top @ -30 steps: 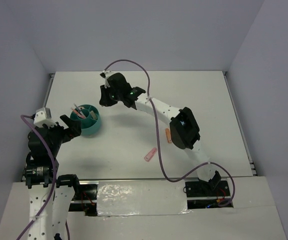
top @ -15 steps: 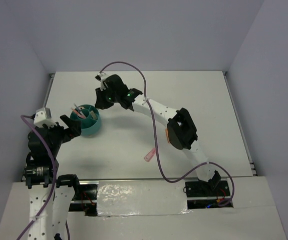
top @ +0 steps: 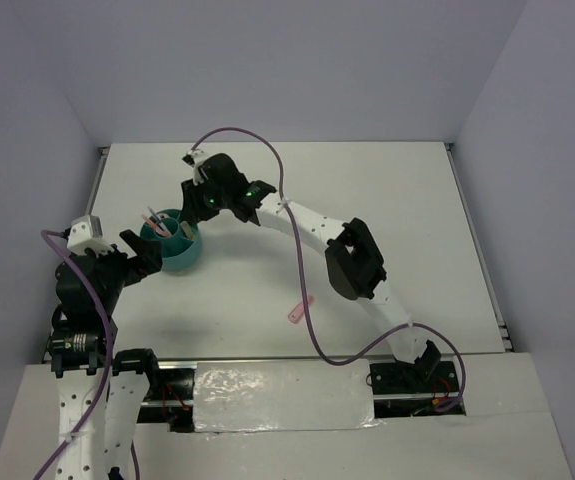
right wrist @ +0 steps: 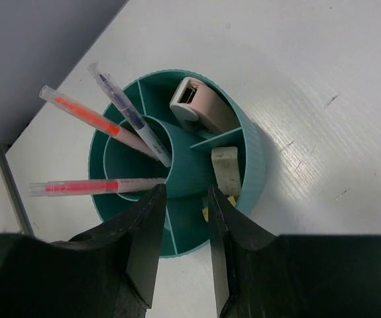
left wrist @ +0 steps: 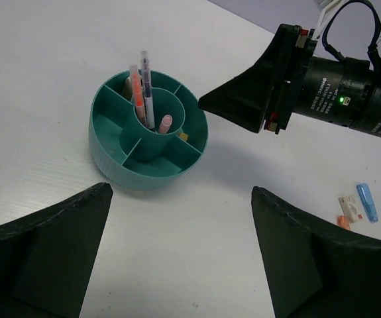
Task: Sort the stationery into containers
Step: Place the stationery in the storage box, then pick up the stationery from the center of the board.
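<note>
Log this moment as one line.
right jaws: parted over rim of round teal plastic organiser | left jaws: wide open, empty | short pink item: on table

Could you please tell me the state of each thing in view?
Teal organiser: upright, partly filled.
Three pens: leaning in its centre cup.
Pink item with a dark slot: in an outer compartment.
Pale eraser: in the next compartment.
Short pink item: lying loose on the table.
Blue eraser: loose on the table.
Right gripper: fingers slightly apart, empty, over the organiser.
Left gripper: fingers wide open, empty.
</note>
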Controlling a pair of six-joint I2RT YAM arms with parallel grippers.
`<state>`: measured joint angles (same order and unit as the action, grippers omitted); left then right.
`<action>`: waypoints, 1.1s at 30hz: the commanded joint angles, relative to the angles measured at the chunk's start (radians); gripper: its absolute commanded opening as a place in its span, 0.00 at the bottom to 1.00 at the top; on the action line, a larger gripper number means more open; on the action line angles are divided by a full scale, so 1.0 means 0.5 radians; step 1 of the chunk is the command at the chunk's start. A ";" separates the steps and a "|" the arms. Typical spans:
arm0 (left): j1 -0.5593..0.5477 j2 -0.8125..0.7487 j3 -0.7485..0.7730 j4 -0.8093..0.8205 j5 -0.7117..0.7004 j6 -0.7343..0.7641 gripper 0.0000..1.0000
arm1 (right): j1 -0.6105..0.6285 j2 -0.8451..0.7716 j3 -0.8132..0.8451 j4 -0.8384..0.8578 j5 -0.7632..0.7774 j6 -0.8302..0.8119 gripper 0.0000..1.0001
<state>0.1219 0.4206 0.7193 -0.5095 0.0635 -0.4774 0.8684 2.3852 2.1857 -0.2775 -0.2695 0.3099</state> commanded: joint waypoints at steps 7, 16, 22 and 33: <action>0.011 0.021 0.037 0.059 -0.014 -0.009 0.99 | -0.083 -0.805 -0.758 0.361 0.287 0.052 0.49; 0.011 0.042 0.028 0.080 0.045 0.001 0.99 | -0.215 -1.629 -1.707 -0.539 1.069 0.268 0.62; 0.008 0.049 0.013 0.111 0.115 0.013 0.99 | -0.108 -1.883 -2.428 -0.513 1.416 0.981 0.65; -0.099 0.110 0.016 0.102 0.140 0.022 0.99 | -0.573 -1.779 -2.384 -0.227 1.236 0.243 0.65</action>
<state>0.0917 0.4740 0.7193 -0.5007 0.1215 -0.4736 0.6361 1.4631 0.9161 -0.4652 0.3679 0.5800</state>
